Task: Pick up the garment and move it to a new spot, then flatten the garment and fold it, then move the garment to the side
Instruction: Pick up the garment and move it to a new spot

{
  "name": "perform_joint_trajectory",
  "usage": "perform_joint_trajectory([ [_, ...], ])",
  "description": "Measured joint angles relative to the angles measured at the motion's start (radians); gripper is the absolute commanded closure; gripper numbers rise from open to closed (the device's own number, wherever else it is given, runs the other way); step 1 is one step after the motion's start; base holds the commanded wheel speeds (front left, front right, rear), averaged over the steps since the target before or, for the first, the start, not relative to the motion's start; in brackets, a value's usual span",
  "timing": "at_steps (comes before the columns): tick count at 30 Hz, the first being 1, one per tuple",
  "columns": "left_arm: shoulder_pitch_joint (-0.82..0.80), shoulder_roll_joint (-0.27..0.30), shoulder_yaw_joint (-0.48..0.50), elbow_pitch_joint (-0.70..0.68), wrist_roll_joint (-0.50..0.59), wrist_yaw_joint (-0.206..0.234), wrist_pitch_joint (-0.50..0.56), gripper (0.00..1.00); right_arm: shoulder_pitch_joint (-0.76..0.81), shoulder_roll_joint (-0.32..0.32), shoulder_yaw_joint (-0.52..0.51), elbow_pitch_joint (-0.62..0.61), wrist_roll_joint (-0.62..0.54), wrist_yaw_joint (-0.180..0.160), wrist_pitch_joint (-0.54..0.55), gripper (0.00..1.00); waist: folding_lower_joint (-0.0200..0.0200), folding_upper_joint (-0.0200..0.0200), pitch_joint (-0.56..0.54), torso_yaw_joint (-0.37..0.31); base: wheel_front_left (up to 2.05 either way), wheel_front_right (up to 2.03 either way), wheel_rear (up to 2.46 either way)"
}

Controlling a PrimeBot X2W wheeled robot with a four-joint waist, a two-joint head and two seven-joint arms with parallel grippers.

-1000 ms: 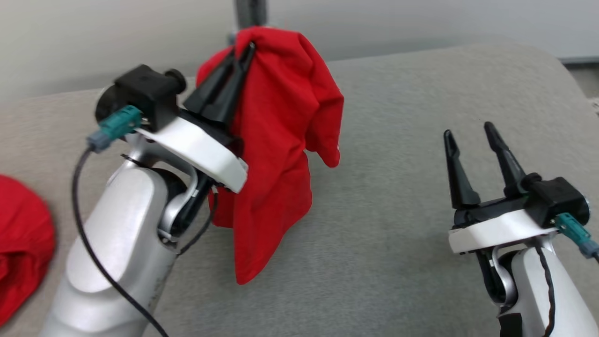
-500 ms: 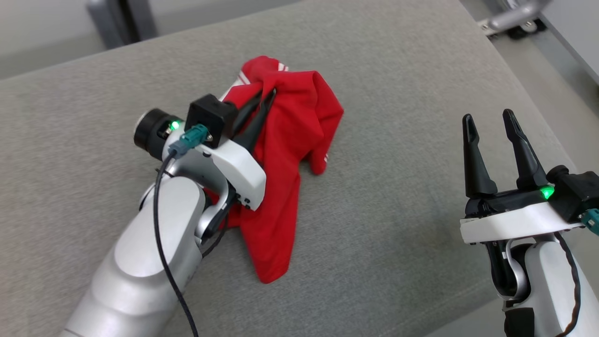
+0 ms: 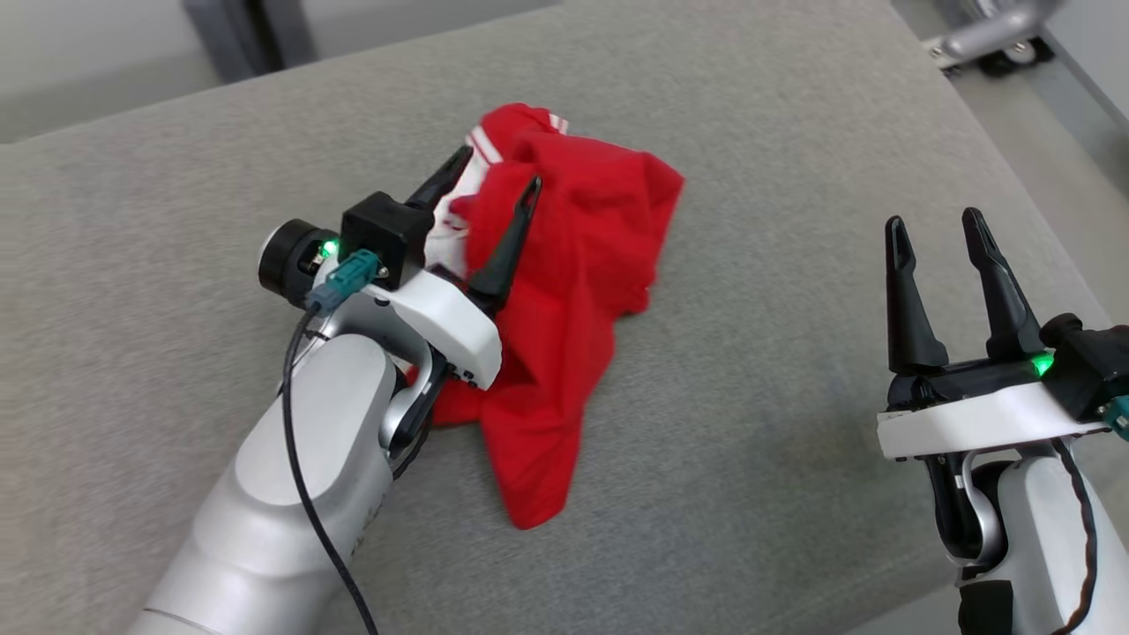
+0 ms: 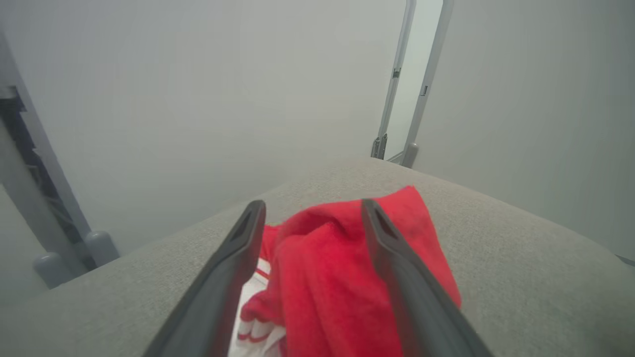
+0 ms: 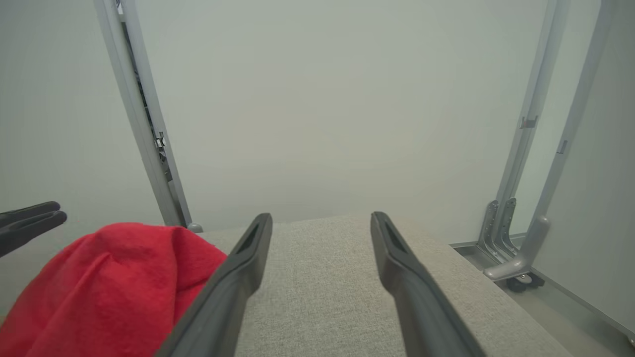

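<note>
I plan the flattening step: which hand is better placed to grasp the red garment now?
Left. The left hand is open, with part of the crumpled red garment between its fingers. The right hand, also open, stands apart over the bare grey cushion.

Crumpled red garment point(image 3: 573, 291), apparently white-trimmed, lying heaped.

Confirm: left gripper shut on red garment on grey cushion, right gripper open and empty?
No: the left gripper is open, fingers apart with the garment between them, per the left wrist view. The cushion and right gripper are as stated.
</note>
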Motion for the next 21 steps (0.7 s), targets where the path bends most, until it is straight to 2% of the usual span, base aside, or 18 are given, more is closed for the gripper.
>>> perform_joint_trajectory([
  [5, 0.011, 0.011, 0.051, -0.059, -0.016, 0.025, -0.052, 0.0, 0.003, 0.001, -0.009, 0.004, -0.036, 0.0, 0.0, 0.0, 0.0, 0.0, -0.041, 0.072, 0.0, 0.0, 0.0],
  [7, 0.054, 0.031, 0.092, -0.115, -0.017, 0.06, -0.062, 0.0, 0.014, 0.001, -0.013, 0.005, -0.056, 0.0, 0.0, 0.0, 0.0, 0.0, -0.071, 0.12, 0.0, 0.0, 0.0],
  [13, 0.216, 0.067, 0.19, -0.243, -0.017, 0.106, -0.064, 0.0, 0.047, 0.001, 0.003, 0.015, -0.086, 0.0, 0.0, 0.0, 0.0, 0.0, -0.135, 0.217, 0.0, 0.0, 0.0],
  [21, 0.441, 0.067, 0.303, -0.357, -0.012, 0.132, -0.064, 0.0, 0.072, -0.007, 0.055, 0.019, -0.092, 0.0, 0.0, 0.0, 0.0, 0.0, -0.203, 0.308, 0.0, 0.0, 0.0],
])
